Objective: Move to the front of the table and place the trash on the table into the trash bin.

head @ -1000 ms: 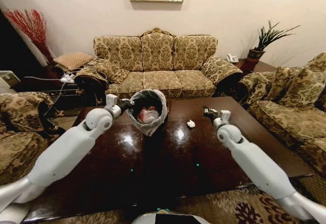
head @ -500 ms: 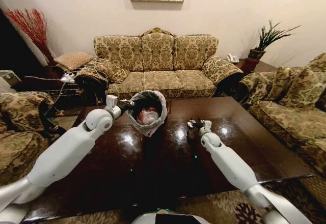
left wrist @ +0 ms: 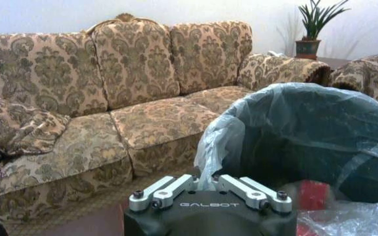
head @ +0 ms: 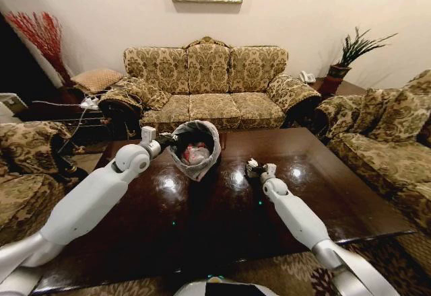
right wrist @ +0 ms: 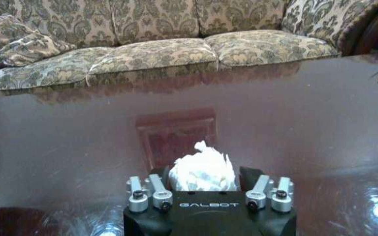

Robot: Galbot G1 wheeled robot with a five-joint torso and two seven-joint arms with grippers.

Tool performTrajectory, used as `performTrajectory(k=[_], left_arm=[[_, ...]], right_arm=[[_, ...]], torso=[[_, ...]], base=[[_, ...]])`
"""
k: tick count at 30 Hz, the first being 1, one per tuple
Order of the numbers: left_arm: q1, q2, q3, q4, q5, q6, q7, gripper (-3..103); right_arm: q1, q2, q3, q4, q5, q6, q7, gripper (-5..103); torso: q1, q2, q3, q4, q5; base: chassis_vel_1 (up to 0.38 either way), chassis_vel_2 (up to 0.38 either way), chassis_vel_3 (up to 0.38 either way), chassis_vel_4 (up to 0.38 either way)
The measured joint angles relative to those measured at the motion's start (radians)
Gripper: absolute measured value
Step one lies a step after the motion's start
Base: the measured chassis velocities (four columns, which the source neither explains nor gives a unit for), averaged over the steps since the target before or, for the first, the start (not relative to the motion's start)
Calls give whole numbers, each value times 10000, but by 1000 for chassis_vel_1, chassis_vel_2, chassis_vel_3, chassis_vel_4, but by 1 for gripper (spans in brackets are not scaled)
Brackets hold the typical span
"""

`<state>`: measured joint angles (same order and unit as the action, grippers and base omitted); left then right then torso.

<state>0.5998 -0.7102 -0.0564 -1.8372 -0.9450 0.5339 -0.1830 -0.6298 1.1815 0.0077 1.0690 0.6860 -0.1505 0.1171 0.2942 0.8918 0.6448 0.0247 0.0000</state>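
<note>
My left gripper [head: 166, 138] [left wrist: 205, 186] is shut on the rim of the trash bin [head: 196, 130] [left wrist: 307, 123], a black bin with a grey-white liner. It holds the bin tilted toward me over the far side of the dark glossy table [head: 202, 218] [right wrist: 294, 108]. A white-and-red plastic bag bundle [head: 196, 153] [left wrist: 336, 214] lies inside the bin. My right gripper [head: 252, 169] [right wrist: 205, 178] is down at the tabletop right of the bin. It is open, with one finger on each side of the white paper wad [head: 252, 164] [right wrist: 204, 167].
A patterned sofa [head: 209, 84] stands close behind the table. Armchairs flank it on the left [head: 27, 158] and right [head: 387, 131]. A potted plant [head: 350, 54] sits on a side table at the back right. Bare tabletop lies between me and the bin.
My right arm came down around the paper wad. The left arm and the bin stayed put.
</note>
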Motion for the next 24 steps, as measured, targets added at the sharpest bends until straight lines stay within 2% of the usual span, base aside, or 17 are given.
performTrajectory(k=[1, 3, 4, 7, 8, 10, 11, 13, 16, 17, 20, 21, 22, 23, 24], left_arm=[[0, 0, 0, 0, 0, 0, 0, 3], [-14, 0, 0, 48, 10, -20, 16, 3], [-14, 0, 0, 48, 10, -20, 16, 3], [-19, -13, 1, 87, 21, -35, 45, 3], [-19, -13, 1, 87, 21, -35, 45, 3], [-20, -18, 6, 108, 46, -48, 91, 3], [-20, -18, 6, 108, 46, -48, 91, 3], [-22, -21, 8, 112, 62, -61, 128, 3], [-35, -21, 8, 112, 63, -65, 131, 3], [-38, -19, 6, 108, 62, -65, 131, 3], [-38, -5, -2, 86, 56, -65, 133, 3], [-39, 42, -18, 44, 51, -66, 145, 3], [-39, 58, -19, 33, 51, -66, 151, 3], [-39, 58, -19, 33, 51, -66, 151, 3], [-38, 73, -10, 23, 50, -66, 180, 3]], right_arm=[[0, 0, 0, 0, 0, 0, 0, 71], [27, 51, 14, -100, -55, 46, -15, 61], [27, 51, 14, -100, -55, 46, -15, 61], [37, 76, 19, -178, -125, 99, -19, 44], [37, 76, 19, -178, -125, 99, -19, 44], [38, 65, 21, -193, -139, 112, -11, 33], [38, 65, 21, -193, -139, 112, -11, 33], [38, 34, 23, -192, -140, 143, 18, 22], [29, -12, 38, -35, -175, 194, 107, 16], [12, -81, 64, 344, -244, 226, 253, 12], [0, -253, 64, 1100, -265, 221, 456, 9], [7, -715, -67, 2610, -64, -6, 782, 6], [35, -949, -166, 3321, 136, -149, 921, 6], [35, -949, -166, 3321, 136, -149, 921, 6], [221, -1459, -437, 4730, 777, -470, 1199, 6]], torso=[[0, 0, 0, 0, 0], [0, 0, 0, 0, -1], [0, 0, 0, 0, -1], [0, 0, 0, 0, -2], [0, 0, 0, 0, -2], [-1, 0, 0, -1, 0], [-1, 0, 0, -1, 0], [0, 0, 0, 0, 0], [0, 0, 1, 0, 5], [1, 0, 2, -1, 7], [1, -1, 2, -1, 3], [1, 0, 2, 0, -1], [0, 0, 1, 0, 1], [0, 0, 1, 0, 1], [-1, 0, 0, 0, -1]], base=[[0, 0, 0, 0], [0, 0, 0, 0], [0, 0, 0, 0], [0, 0, 0, 0], [0, 0, 0, 0], [0, 0, 0, 0], [0, 0, 0, 0], [0, 0, 0, 0], [0, 0, 0, 0], [0, 0, 0, 0], [0, 0, 0, 0], [0, 0, 0, 0], [0, 0, 0, 0], [0, 0, 0, 0], [0, 0, 0, 0]])
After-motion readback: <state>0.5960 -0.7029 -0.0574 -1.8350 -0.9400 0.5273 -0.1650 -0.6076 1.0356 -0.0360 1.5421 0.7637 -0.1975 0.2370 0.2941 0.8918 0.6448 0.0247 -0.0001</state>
